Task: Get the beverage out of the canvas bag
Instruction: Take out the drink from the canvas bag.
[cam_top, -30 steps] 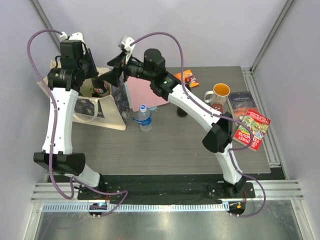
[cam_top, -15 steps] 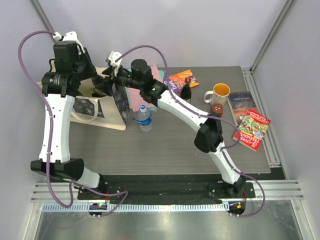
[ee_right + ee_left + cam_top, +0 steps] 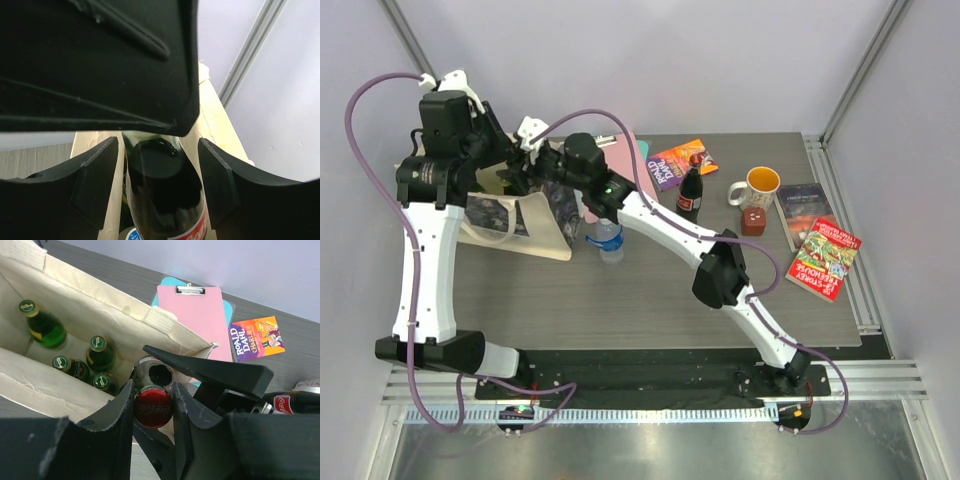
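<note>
Left claw (image 3: 152,390) clamps the red cap of a cola bottle (image 3: 153,410), upright at the mouth of the canvas bag (image 3: 80,290), far left on the surface (image 3: 650,290). Right claw (image 3: 157,144) gapes wide around its shoulder.

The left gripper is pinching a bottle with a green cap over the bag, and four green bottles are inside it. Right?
No: the cap is red, not green. The left wrist view shows the left gripper shut on the red cap of the cola bottle over the canvas bag, four green bottles inside.
</note>
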`<state>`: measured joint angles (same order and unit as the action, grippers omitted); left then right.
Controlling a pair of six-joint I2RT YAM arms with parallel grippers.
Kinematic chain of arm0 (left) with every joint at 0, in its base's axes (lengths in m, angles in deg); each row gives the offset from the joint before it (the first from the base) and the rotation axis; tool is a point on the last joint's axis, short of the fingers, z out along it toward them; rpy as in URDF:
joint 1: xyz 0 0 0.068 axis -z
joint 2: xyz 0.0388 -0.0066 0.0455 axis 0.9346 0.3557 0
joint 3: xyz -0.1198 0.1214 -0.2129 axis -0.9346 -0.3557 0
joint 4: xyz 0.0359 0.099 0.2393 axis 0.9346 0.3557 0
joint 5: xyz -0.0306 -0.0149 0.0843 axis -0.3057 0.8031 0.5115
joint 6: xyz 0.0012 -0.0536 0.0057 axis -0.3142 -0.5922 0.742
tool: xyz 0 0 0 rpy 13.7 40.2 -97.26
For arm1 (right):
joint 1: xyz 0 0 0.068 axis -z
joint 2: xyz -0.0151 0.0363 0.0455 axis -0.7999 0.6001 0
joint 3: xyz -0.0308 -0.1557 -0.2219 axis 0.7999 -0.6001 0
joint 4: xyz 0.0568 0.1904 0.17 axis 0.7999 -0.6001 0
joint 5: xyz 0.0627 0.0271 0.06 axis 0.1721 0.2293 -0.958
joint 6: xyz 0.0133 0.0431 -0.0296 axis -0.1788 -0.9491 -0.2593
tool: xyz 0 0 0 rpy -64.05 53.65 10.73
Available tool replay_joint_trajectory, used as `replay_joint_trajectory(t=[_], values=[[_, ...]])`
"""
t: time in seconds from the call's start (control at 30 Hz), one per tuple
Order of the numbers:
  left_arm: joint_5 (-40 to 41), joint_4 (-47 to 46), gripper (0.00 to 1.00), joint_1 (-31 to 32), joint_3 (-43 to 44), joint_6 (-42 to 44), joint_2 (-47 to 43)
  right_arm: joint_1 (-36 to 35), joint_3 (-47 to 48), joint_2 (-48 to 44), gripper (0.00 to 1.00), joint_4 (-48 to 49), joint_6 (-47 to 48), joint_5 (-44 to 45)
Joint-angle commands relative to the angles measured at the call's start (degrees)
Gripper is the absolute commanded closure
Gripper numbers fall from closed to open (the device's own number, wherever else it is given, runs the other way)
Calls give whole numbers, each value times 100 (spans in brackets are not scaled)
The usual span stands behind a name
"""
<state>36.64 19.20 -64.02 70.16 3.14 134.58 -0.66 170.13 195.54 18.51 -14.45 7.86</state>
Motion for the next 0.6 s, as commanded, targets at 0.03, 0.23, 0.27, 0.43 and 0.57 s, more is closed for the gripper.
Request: replay_joint_trajectory(t=[0.03, 0.23, 0.27, 0.43, 0.57], values=[[-222, -902, 100, 13, 64, -261, -426, -71, 235, -18, 34, 617, 282, 306], [-204, -919, 100, 4, 38, -278, -488, -98, 164, -97, 65, 881, 396, 377], [-204, -919, 100, 13, 29, -313, -488, -98, 164, -106, 70, 907, 422, 350], [-161, -990, 96, 4, 64, -471, -505, -106, -29, -281, 91, 1118, 484, 271], [-108, -963, 64, 13, 152, -656, -514, -98, -47, -413, 98, 1320, 309, 271]])
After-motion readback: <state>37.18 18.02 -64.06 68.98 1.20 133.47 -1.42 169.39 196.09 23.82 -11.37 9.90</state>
